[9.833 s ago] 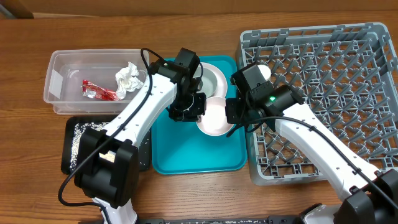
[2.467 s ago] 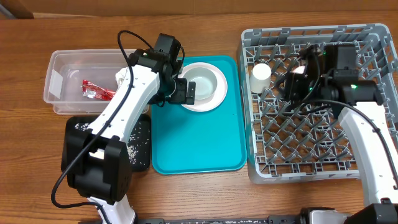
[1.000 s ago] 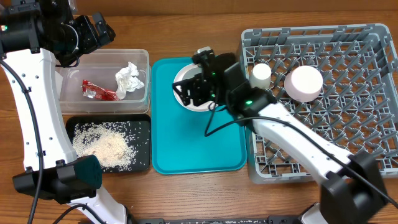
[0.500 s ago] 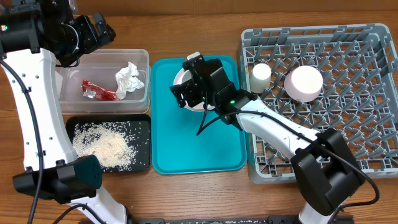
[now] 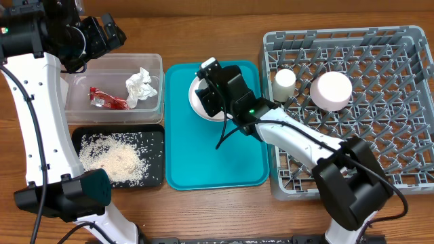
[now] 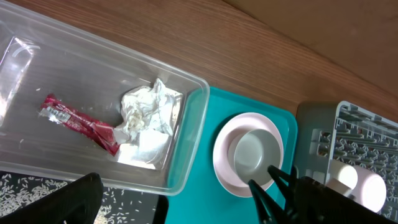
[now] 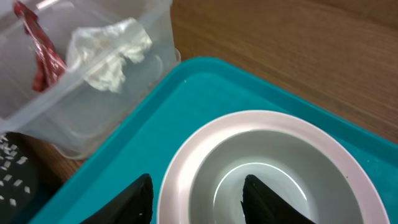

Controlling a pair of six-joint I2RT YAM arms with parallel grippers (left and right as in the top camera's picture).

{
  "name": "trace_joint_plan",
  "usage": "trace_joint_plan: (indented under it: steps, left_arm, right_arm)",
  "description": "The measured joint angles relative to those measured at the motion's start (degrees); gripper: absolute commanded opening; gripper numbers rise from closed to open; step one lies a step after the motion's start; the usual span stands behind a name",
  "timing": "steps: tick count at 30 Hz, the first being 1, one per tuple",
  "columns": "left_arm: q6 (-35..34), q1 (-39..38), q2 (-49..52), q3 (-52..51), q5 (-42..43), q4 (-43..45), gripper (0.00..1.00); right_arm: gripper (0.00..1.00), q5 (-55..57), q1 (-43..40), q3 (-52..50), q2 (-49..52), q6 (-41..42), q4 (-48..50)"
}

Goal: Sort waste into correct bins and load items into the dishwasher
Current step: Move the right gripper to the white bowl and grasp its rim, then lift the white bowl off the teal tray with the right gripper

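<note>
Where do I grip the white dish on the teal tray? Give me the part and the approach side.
Take the white dish by its raised rim, from above. It lies flat and right side up on the teal tray, so only the rim stands free. One finger goes inside the well and one outside, the way the right gripper straddles it.

- Overhead camera: we look straight down from well above, with the whole table in frame. Clear tub (image 5: 112, 68) at left, teal tray (image 5: 217, 156) at centre, grey rack (image 5: 380, 129) at right.
- Left wrist camera: it sits high over the far left corner and faces down. The view is wide and catches one corner of the rack.
- Right wrist camera: it is very near, low over the white dish (image 7: 267, 168), facing the tub.
- Shared: we find the dish, the tray and the tub with its napkin (image 6: 146, 112) in all three views.
</note>
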Motion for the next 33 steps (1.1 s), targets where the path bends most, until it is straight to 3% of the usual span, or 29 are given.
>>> trace_joint_plan:
  steps: [22,25,31,33]
  left_arm:
    - [0.0,0.0,0.0,0.0,0.0,0.0,1.0]
    - [0.0,0.0,0.0,0.0,0.0,0.0,1.0]
    - [0.0,0.0,0.0,0.0,0.0,0.0,1.0]
    - [0.0,0.0,0.0,0.0,0.0,0.0,1.0]
  right_arm:
    - [0.49,0.2,0.1,0.0,5.7,-0.7,-1.8]
    - [0.4,0.2,0.1,0.0,6.7,-0.9,-2.2]
    - [0.34,0.1,0.1,0.0,6.8,-0.9,-2.9]
    - [0.27,0.2,0.1,0.0,6.8,-0.9,-3.1]
